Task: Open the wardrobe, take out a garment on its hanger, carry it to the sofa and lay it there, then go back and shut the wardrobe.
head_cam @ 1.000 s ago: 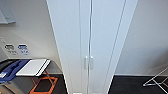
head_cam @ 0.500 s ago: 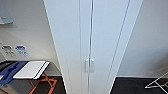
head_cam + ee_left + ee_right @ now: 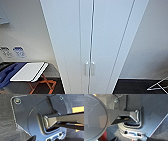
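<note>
Approach to the wardrobe [image 3: 92, 37] is what has changed over the last second: in the head view the white cabinet is seen nearer than it was one second ago, and the whole picture has shifted, so it is judged that the robot has driven closer and not that anything in the room was moved. The two doors are shut, with only a thin dark seam between them, and the pair of small vertical handles [image 3: 89, 68] is seen low in the picture, the two just beside each other at the seam. The garment, its hanger and the sofa cannot be seen, so the garment is judged to be behind the closed doors.

To the left of the wardrobe a folding stand with orange legs [image 3: 41, 83] carries a white board [image 3: 28, 71], and a grey bin with a blue lid stands beside it. At the right edge part of a white wire rack [image 3: 158, 86] is seen on the dark floor.

State of the jaws cannot be told for either arm. The task is judged to be at its very beginning: opening is not yet begun.
</note>
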You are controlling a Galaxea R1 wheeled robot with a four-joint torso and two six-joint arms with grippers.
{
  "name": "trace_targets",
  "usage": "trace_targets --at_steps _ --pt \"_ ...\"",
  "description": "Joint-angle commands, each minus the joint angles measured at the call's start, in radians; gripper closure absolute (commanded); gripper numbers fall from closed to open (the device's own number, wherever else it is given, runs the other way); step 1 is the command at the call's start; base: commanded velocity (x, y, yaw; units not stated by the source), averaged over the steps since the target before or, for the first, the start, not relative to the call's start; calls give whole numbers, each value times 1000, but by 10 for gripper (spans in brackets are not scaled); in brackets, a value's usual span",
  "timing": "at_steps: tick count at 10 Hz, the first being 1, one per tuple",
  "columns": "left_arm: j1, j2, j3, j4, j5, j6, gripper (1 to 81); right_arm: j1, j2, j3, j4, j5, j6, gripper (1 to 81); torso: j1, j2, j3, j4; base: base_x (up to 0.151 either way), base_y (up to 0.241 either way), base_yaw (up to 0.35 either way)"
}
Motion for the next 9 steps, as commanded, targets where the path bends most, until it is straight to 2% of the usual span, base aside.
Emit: trace_targets --at_steps 1,3,5,9 --pt "-21 -12 13 11 67 6 10 13 -20 15 -11 -51 2 10 0 0 0 0 0 0 0" --pt "-21 -12 16 11 71 6 10 17 -29 20 -9 -50 2 10 0 0 0 0 0 0 0" --pt "-29 -55 81 10 73 2 10 41 -85 85 -8 -31 8 10 0 0 0 0 0 0 0" --pt "-119 -294 392 7 74 -6 10 193 -343 439 -5 -46 15 10 0 0 0 0 0 0 0"
